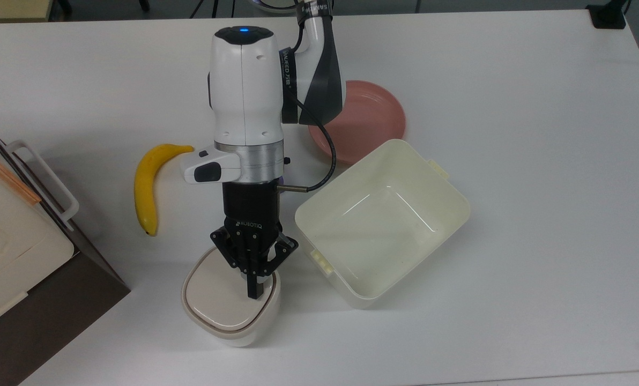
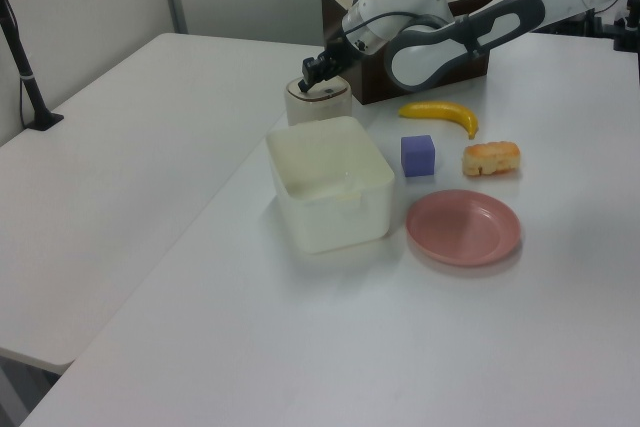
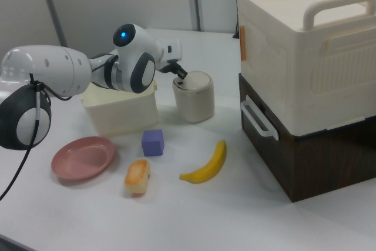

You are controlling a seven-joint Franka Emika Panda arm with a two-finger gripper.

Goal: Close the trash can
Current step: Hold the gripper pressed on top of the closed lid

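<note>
The trash can [image 1: 223,308] is a small cream bin near the table's front edge in the top view, and its flat lid lies down level on the rim. My gripper [image 1: 254,292] points down with its fingers together, the tip resting on the lid's edge at the top view's right side. In the left view the gripper [image 2: 310,82] sits on top of the trash can [image 2: 318,107]. The right view shows the gripper [image 3: 183,76] touching the lid of the trash can [image 3: 194,101].
A larger lidless cream tub [image 1: 448,185] stands just to the top view's right of the bin. A pink plate [image 1: 370,118], a banana [image 1: 147,187], a purple cube [image 2: 417,155] and a bread piece [image 2: 491,158] lie nearby. A cream box on a dark base [image 1: 8,241] stands at the top view's left.
</note>
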